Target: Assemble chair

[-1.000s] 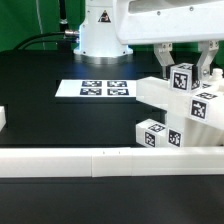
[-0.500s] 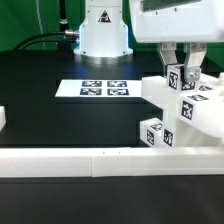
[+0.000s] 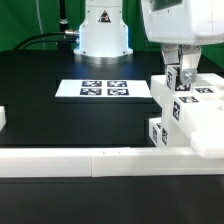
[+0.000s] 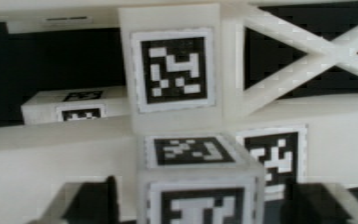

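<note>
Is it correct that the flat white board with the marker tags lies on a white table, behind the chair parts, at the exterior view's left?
Not quite. The table is black, not white, as the exterior view shows. The rest holds: the marker board lies flat on it, behind the chair parts and toward that view's left.

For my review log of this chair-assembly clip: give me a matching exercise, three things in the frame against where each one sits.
Things:
1. marker board
2. chair
3. long white rail

Places:
A. along the front edge of the table, nearest the camera
B. flat on the black table, in front of the robot's base
C. at the exterior view's right, under the gripper

Pairs: 1-B, 2-C, 3-A
</note>
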Controlling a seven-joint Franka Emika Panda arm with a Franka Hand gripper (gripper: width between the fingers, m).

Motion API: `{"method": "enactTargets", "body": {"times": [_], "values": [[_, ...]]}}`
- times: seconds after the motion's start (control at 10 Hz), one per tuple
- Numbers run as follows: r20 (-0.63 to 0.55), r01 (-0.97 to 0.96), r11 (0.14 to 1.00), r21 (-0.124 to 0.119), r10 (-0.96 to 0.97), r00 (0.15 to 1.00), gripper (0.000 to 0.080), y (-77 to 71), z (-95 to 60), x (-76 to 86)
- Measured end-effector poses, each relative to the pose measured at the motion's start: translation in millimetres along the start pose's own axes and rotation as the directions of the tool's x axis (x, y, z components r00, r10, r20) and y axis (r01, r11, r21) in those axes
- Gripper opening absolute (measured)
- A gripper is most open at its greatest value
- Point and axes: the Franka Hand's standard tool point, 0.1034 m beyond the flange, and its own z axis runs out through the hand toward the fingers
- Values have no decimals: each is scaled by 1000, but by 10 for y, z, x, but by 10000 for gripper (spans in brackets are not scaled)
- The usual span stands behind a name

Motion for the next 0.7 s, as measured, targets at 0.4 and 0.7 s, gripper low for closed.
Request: {"method": "enactTargets", "body": {"times": [0.4,0.7], "values": [[7,342,939,32,-342,940,645,-62,-228,-127],[0,689,723,47,-690,724,649,3,-394,-169]]}}
